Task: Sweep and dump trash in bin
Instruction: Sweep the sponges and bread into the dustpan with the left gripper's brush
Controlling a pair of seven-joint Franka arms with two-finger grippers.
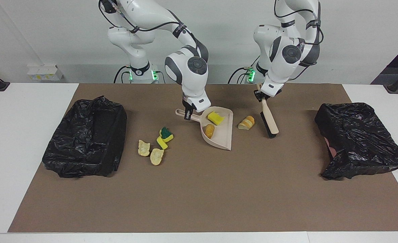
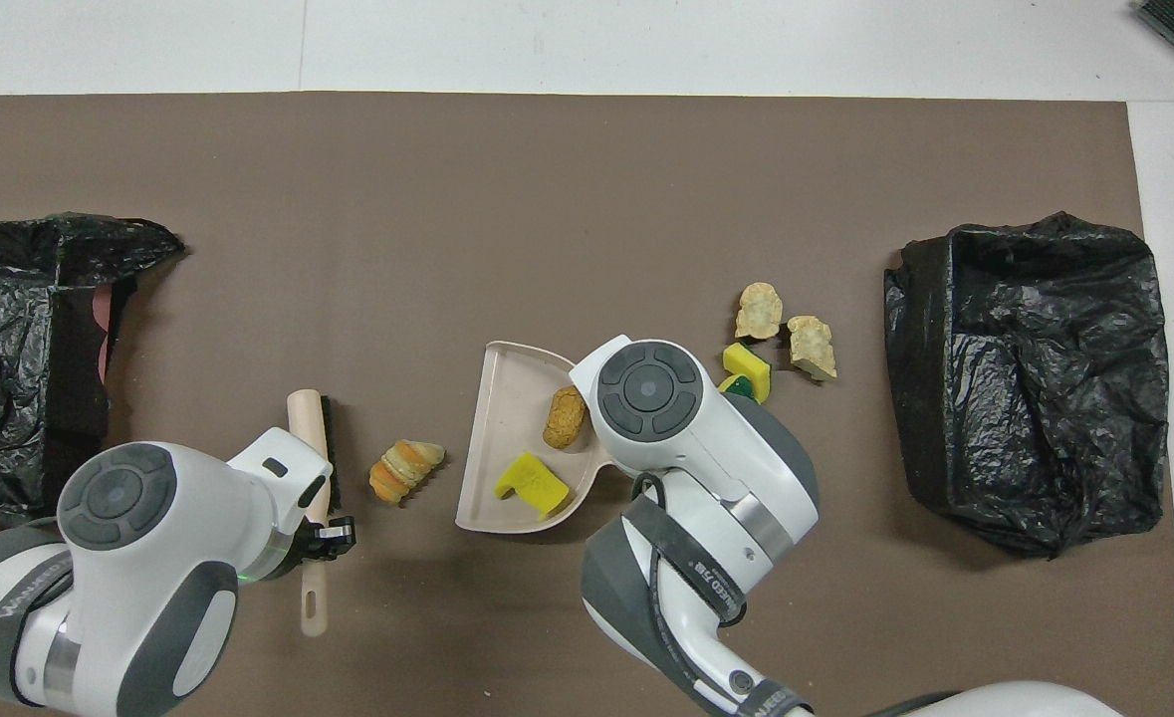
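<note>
My right gripper [image 1: 187, 114] is clamped on the handle of the beige dustpan [image 1: 223, 138], which rests on the brown mat [image 1: 199, 195] holding a yellow sponge piece [image 1: 216, 118] and a bread chunk [image 1: 209, 131]. My left gripper [image 1: 262, 97] is closed around the brush [image 1: 269, 118], bristles down, beside a croissant-like scrap [image 1: 246, 123]. Four more scraps [image 1: 155, 144] lie near the right arm's bin [image 1: 85, 138].

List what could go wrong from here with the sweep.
The croissant-shaped scrap lies on the mat between brush and dustpan; a hard stroke could knock it past the pan's mouth. The yellow sponge piece and brown chunk sit loose inside and could slide out if the right hand tilts it.
</note>
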